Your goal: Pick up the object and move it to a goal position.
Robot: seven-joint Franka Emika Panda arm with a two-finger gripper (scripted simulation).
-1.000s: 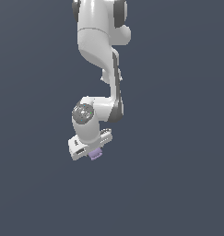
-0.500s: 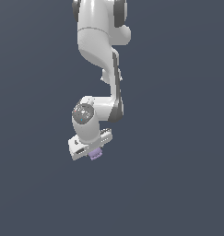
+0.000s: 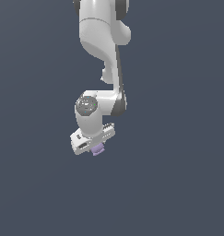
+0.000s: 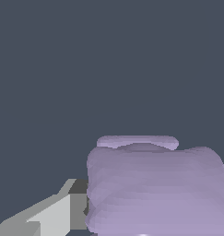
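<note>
Fingers (image 3: 97,146) pinch the object (image 3: 98,149), a pale lilac lump with rounded, ridged sides.

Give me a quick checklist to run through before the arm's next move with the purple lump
1. Lump at the gripper: ok. The purple lump sits directly under the gripper.
2. Finger contact: ok on one side. In the wrist view one finger touches the lump; the other is out of view.
3. Jaws shut on it: cannot tell, only one finger shows.
4. Space around: ok, nothing else near the arm in the exterior view.
5. Goal position: cannot tell, no marker shows in either view.
</note>
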